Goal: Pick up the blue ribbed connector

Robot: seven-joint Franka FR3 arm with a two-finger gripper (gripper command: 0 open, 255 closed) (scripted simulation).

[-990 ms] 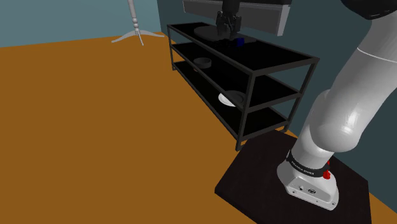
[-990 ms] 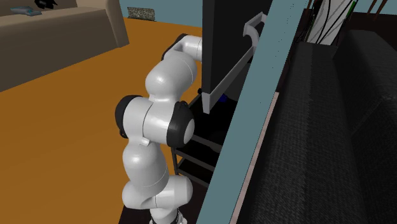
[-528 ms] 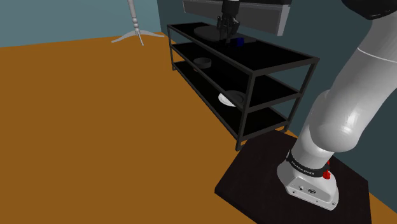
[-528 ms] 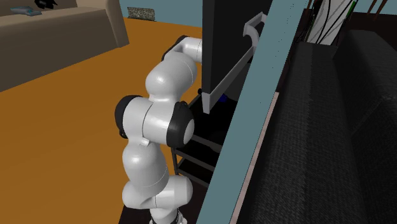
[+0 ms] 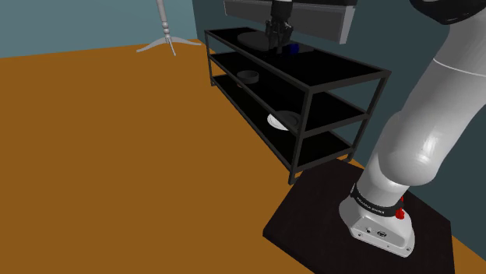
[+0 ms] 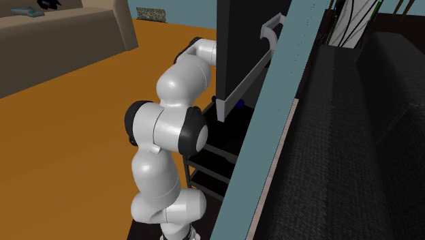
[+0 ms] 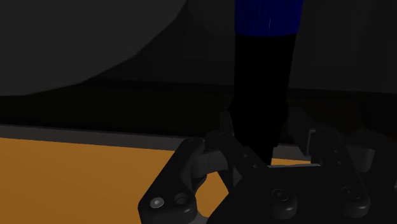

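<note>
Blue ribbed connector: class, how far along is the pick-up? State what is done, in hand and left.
Done: the gripper is low over the top shelf of the black rack, closed on the blue ribbed connector. In hand: lifting it by its black end; the wrist view has its blue ribs just ahead. Left: the rest of the lift, since the connector has only begun to rise.

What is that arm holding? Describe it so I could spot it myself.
Look at the black three-shelf rack against the wall, a grey screen on top. By the screen's foot, in the arm's black hand, is the connector. It is the only blue thing there; everything else is black, grey or white.
</note>
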